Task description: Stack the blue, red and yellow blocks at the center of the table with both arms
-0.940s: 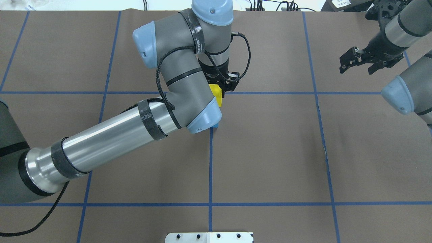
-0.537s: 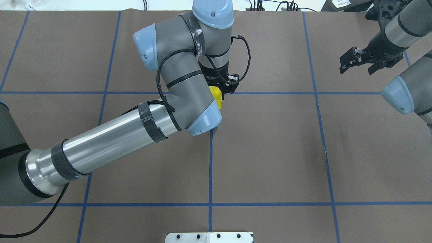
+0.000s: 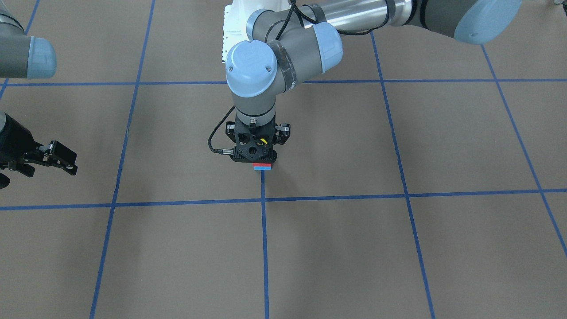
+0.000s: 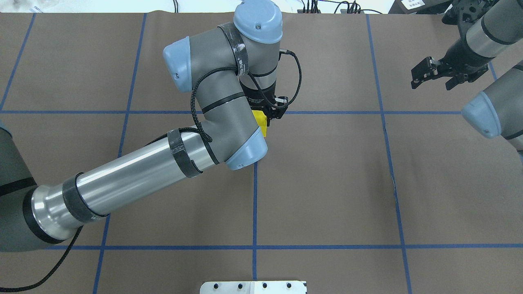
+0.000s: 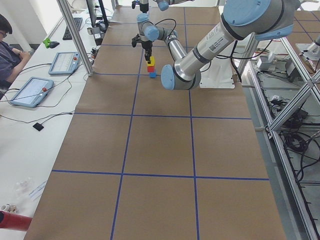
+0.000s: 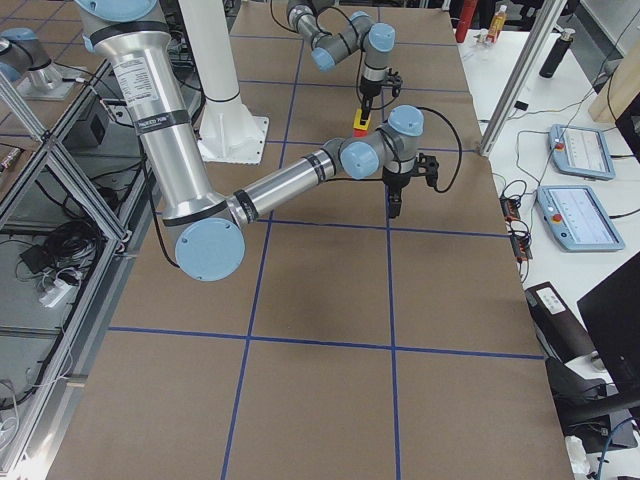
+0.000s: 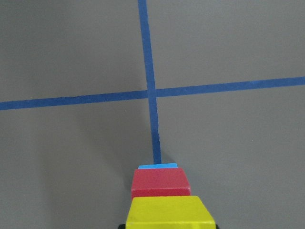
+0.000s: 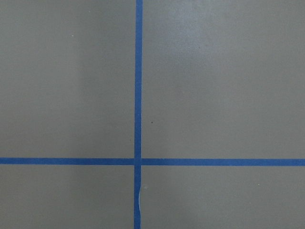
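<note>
At the table's [image 4: 327,183] centre crossing stand the blue block [image 7: 157,166] and, on it, the red block [image 7: 160,182]. The yellow block [image 7: 169,212] is right over the red one; I cannot tell whether they touch. My left gripper [image 5: 148,56] comes straight down from above and is shut on the yellow block [image 4: 261,123]. From the front, only thin red [image 3: 262,165] and blue [image 3: 262,169] edges show under the gripper body. My right gripper [image 4: 433,81] hangs open and empty at the far right of the table.
The white bolted pedestal [image 4: 253,287] sits at the table's near edge. A person [image 5: 7,40] sits at a side desk with tablets [image 5: 32,90] beyond the far edge. Blue tape lines cross just beyond the stack.
The left arm has come down a little with the yellow block in its gripper. Its elbow cap now hides the blue corner that showed before. The right arm has stayed still.
</note>
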{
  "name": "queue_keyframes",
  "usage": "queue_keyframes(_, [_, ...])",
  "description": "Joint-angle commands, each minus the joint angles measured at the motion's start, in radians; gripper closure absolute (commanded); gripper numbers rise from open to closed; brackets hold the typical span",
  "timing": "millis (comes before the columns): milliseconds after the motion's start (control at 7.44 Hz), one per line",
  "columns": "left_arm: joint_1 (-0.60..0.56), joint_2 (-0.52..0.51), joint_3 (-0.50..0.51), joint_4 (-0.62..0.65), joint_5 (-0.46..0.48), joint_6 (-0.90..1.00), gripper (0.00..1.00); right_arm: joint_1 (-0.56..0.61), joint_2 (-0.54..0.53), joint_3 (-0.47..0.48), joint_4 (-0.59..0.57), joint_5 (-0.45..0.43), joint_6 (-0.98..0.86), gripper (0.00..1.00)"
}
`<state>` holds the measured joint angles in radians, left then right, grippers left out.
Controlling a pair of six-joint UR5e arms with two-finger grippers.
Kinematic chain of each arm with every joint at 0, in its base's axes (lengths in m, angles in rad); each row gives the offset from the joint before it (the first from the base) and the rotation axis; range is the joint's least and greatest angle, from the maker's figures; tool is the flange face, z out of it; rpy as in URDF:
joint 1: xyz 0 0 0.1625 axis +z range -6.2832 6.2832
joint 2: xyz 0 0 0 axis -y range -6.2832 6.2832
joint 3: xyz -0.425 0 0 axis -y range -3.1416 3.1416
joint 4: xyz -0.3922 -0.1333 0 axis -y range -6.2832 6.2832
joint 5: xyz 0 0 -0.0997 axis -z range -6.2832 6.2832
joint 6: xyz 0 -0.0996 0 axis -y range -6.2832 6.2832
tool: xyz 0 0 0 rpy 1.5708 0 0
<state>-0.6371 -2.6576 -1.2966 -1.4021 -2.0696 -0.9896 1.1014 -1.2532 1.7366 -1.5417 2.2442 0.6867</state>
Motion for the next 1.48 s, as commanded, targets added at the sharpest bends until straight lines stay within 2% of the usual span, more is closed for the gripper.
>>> queue_keyframes(0, [0.001,0.002,-0.001,-0.001,-0.001,-0.003,0.70,0.000,0.000,0.000,0.000,0.000,-0.001,0.01])
queue_keyframes(134, [0.001,0.004,-0.001,-0.001,0.000,0.000,0.21,0.000,0.001,0.000,0.000,0.000,-0.001,0.01])
queue_keyframes(269, [0.001,0.011,-0.003,-0.005,0.005,-0.001,0.01,0.000,0.003,-0.003,0.000,0.000,-0.001,0.01])
queue_keyframes(672, [0.001,0.013,-0.022,-0.003,0.013,-0.004,0.00,0.000,0.003,-0.003,-0.002,0.000,-0.001,0.01])
queue_keyframes(940, [-0.041,0.021,-0.161,0.076,0.009,0.005,0.00,0.012,0.008,0.001,-0.008,0.000,-0.010,0.01])
queue_keyframes(1075, [-0.071,0.083,-0.316,0.162,0.008,0.031,0.00,0.020,0.015,0.009,-0.003,-0.003,-0.010,0.01])
queue_keyframes(1209, [-0.126,0.231,-0.492,0.207,0.006,0.134,0.00,0.026,0.009,0.014,0.008,-0.009,-0.010,0.01])
queue_keyframes(1343, [-0.181,0.436,-0.635,0.203,0.005,0.279,0.00,0.032,0.006,0.012,0.034,-0.015,-0.010,0.01])
